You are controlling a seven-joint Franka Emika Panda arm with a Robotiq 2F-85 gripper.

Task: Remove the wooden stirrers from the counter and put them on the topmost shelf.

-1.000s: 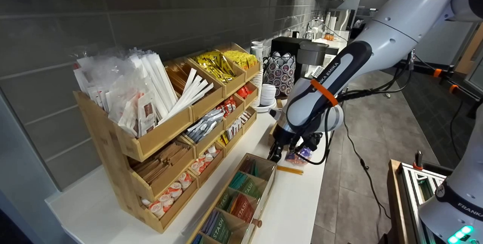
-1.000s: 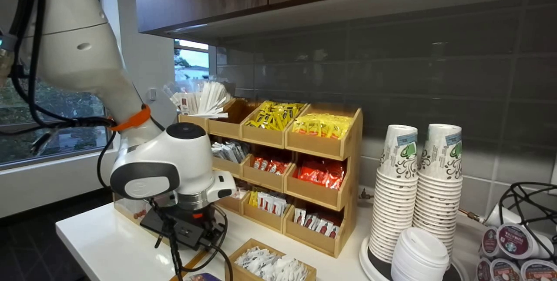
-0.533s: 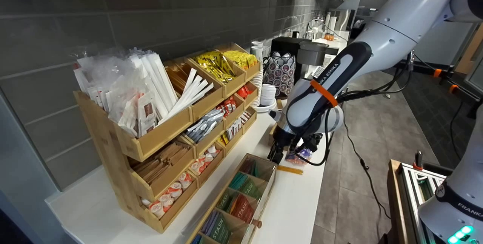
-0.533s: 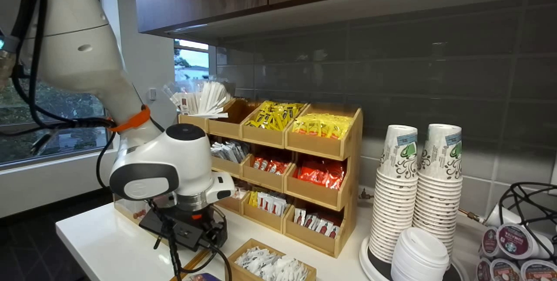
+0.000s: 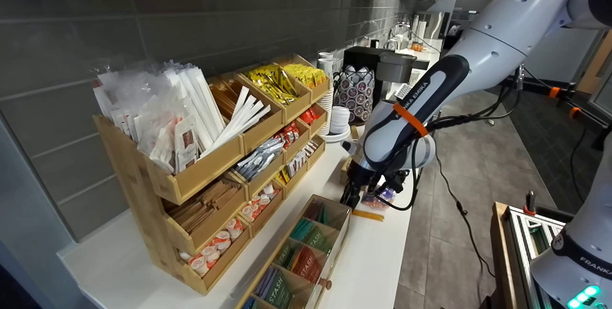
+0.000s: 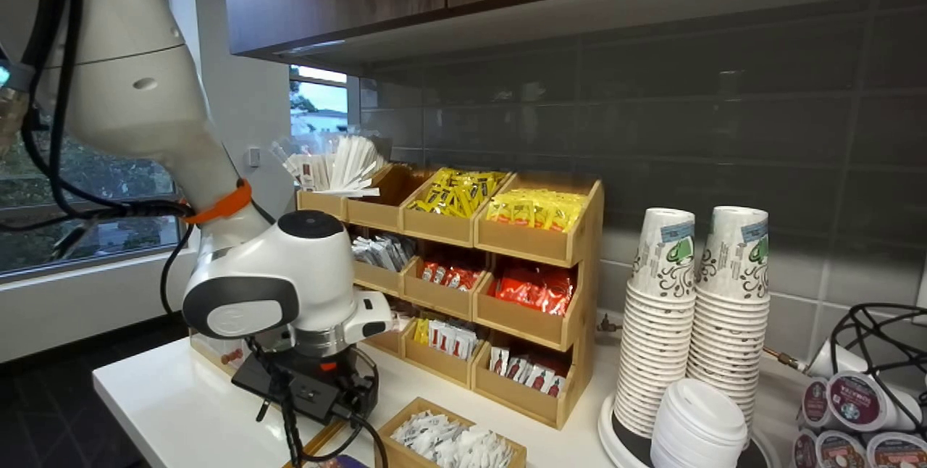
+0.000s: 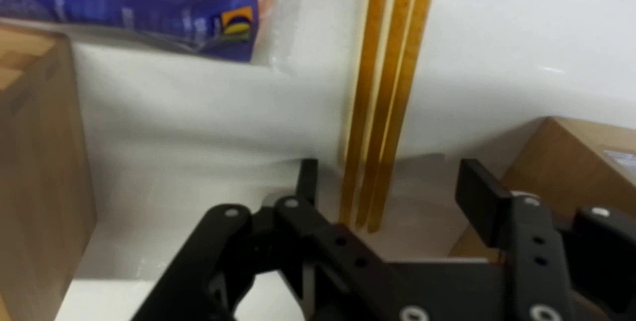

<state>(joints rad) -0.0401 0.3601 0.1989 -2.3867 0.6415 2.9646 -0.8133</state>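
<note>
Several thin brown wooden stirrers (image 7: 385,92) lie side by side flat on the white counter (image 5: 366,256). They also show in both exterior views (image 5: 368,215) (image 6: 322,440), partly hidden by my arm in one of them. My gripper (image 7: 390,182) is open and points down, low over the counter. The stirrers' near ends lie between its fingers, nearer the left finger, with a gap on both sides. In an exterior view the gripper (image 5: 350,198) is at the tea tray's far end. The topmost shelf (image 6: 438,227) holds white packets, brown stirrers (image 5: 224,93) and yellow packets.
The wooden tea tray (image 5: 332,261) is close beside the right finger. A wooden box (image 7: 44,172) stands to the left, and a purple-labelled plastic bag (image 7: 149,10) lies beside the stirrers. Stacked paper cups (image 6: 655,337) stand beyond the rack. Cables hang loosely from the wrist.
My gripper has shifted a little. The stirrers, the rack and the tray have not visibly moved.
</note>
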